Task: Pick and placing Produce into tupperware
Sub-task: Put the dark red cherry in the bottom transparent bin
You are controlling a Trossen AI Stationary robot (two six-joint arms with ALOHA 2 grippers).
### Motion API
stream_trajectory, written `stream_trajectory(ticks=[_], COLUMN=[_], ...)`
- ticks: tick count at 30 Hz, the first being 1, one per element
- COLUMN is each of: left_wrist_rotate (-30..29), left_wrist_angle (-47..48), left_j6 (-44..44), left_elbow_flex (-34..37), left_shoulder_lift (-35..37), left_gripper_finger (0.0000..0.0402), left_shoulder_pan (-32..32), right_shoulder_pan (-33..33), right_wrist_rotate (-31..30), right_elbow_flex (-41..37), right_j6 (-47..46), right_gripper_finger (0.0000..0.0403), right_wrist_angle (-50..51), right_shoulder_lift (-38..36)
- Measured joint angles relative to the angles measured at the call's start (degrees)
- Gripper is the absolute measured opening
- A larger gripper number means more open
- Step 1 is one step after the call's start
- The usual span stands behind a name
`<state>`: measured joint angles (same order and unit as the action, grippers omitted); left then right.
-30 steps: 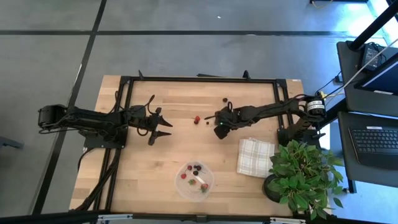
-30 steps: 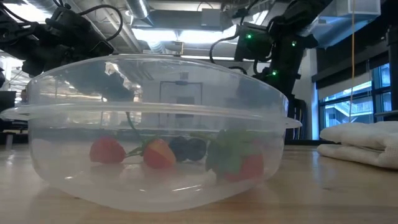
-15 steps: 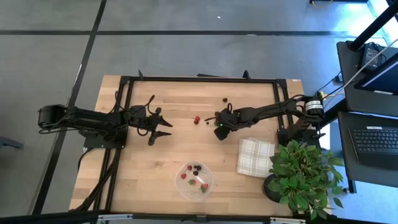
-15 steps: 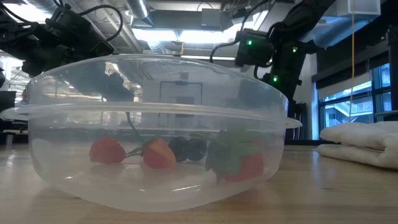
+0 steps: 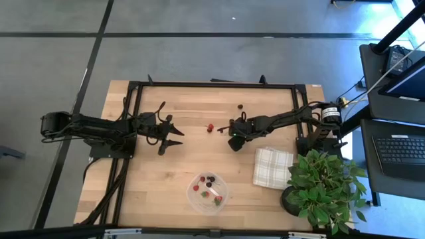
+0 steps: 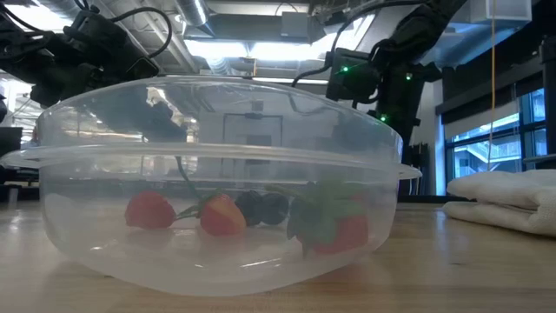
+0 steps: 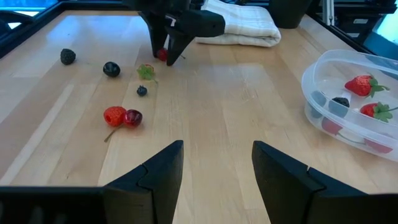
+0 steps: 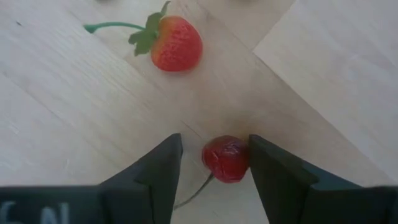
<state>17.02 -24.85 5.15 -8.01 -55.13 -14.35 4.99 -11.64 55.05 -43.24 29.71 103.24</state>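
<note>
Wooden table (image 5: 172, 166) on grey floor holds one tupperware (image 5: 208, 192) with several berries, beyond it right gripper (image 8: 211, 163) half-open around one red cherry (image 8: 225, 158), left gripper (image 7: 214, 163) open, empty.

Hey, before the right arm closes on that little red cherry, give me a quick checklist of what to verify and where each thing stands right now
1. Cherry between the right pincer fingers: ok, it sits in the gap, nearer one finger.
2. Right pincer open wide enough: ok, a gap shows on one side; contact on the other side cannot tell.
3. Strawberry out of the grasp: ok, it lies apart, ahead of the fingers.
4. Fingers low enough to the table: ok, down at cherry height.
5. Tupperware ready to receive: ok, open-topped, a few pieces inside, room left.
6. Left pincer out of the way: ok, open, waiting over the table's left half.
</note>
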Motion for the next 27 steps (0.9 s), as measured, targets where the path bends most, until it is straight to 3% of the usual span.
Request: stream_trajectory(ticks=[14,21,27], left_wrist_rotate=[0.0,0.0,0.0], left_wrist_angle=[0.0,0.0,0.0], left_j6=[0.0,0.0,0.0], left_elbow_flex=[0.0,0.0,0.0], left_shoulder_lift=[0.0,0.0,0.0], left_gripper_finger=[0.0185,0.0185,0.0185], left_shoulder_pan=[0.0,0.0,0.0], right_shoulder_pan=[0.0,-0.1,-2.5], right_wrist_rotate=[0.5,0.9,2.0], right_elbow_flex=[-0.1,1.2,8.2], right_j6=[0.0,0.0,2.9], right_gripper_finger=[0.0079,0.0075,0.0069], right_wrist_angle=[0.2,1.3,5.6], right_shoulder_lift=[0.1,0.3,0.7])
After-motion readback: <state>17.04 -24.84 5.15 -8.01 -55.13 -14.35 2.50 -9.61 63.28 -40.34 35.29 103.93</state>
